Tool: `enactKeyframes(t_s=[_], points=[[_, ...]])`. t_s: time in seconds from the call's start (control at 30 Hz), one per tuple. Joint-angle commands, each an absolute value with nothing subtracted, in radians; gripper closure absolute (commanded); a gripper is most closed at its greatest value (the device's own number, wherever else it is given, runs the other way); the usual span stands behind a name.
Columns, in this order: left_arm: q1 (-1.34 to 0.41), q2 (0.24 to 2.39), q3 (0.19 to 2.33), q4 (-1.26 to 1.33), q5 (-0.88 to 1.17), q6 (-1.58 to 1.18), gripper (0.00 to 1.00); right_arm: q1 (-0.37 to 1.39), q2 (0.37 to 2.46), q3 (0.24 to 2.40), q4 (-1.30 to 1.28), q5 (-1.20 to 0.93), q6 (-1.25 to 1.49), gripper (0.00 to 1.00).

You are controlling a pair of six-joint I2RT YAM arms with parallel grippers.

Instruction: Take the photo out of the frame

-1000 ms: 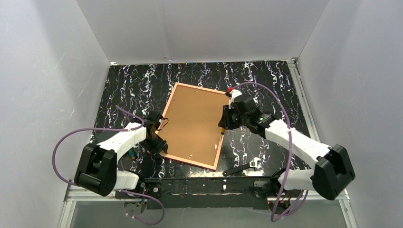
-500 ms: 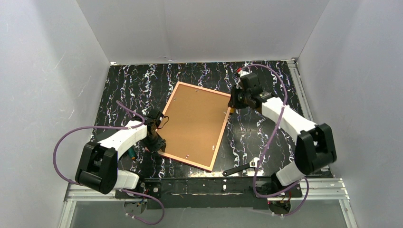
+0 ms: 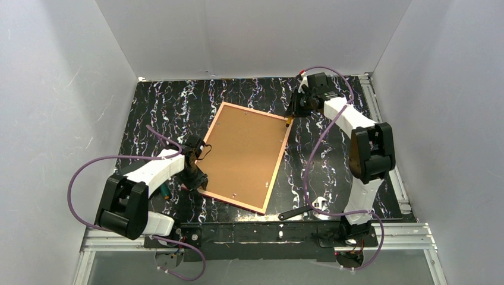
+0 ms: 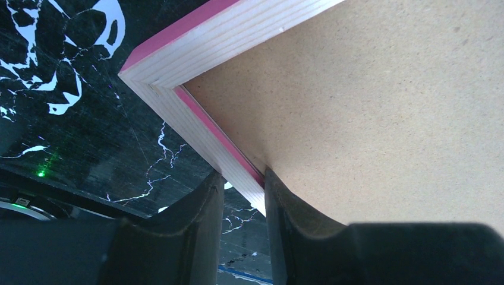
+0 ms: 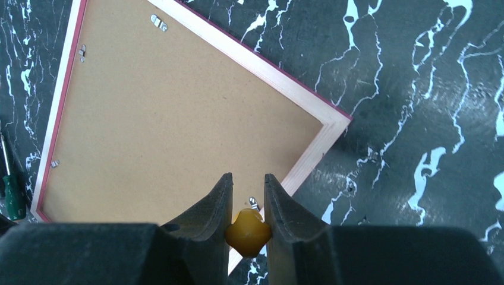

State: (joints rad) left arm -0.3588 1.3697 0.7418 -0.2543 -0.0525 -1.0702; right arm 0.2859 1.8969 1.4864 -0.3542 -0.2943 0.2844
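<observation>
Near edge of the table (image 3: 172, 107): a dark wrench (image 3: 303, 209) lies just off the near right corner of the frame (image 4: 226, 35), apart from it. A green-handled screwdriver (image 5: 12, 199) lies just outside the frame's near left corner, beside the left arm.

Left gripper (image 4: 243, 187): the fingers (image 4: 202, 231) stand narrowly apart and are clamped on the frame's near rail close to its near left corner. One finger is outside the rail and the other is on the brown back panel (image 3: 243, 155).

The frame lies back-up in the middle of the table, turned so that its long sides run from near left to far right. The photo is not in sight from any view. Small metal tabs (image 5: 157, 22) sit along the inner edge of the rails.

Right gripper (image 5: 248, 181): it is stretched out to the frame's far right corner. The jaws are closed on a rounded yellow object (image 5: 248, 233), seemingly a tool handle. Whether the tool touches the rail below cannot be told.

Open room: bare marbled tabletop runs along the frame's right side as far as the right arm. More bare tabletop lies across the far left quarter up to the white walls.
</observation>
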Motion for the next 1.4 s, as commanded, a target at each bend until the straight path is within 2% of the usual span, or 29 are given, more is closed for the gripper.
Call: enactKeyframes(t_s=[0.0,0.9,1.37], points=[[-0.368,1.404,0.733,-0.364,-0.034,-1.032,1.0,0.279,1.947,1.589,-0.378,-0.338,0.257,0.99],[-0.368,1.419,0.739,-0.364,-0.024,-1.035,1.0,0.278,2.064,1.573,-0.42,-0.374,0.191,0.99],[-0.368,1.418,0.74,-0.359,-0.018,-1.05,1.0,0.281,2.024,1.426,-0.328,-0.497,0.3,0.99]])
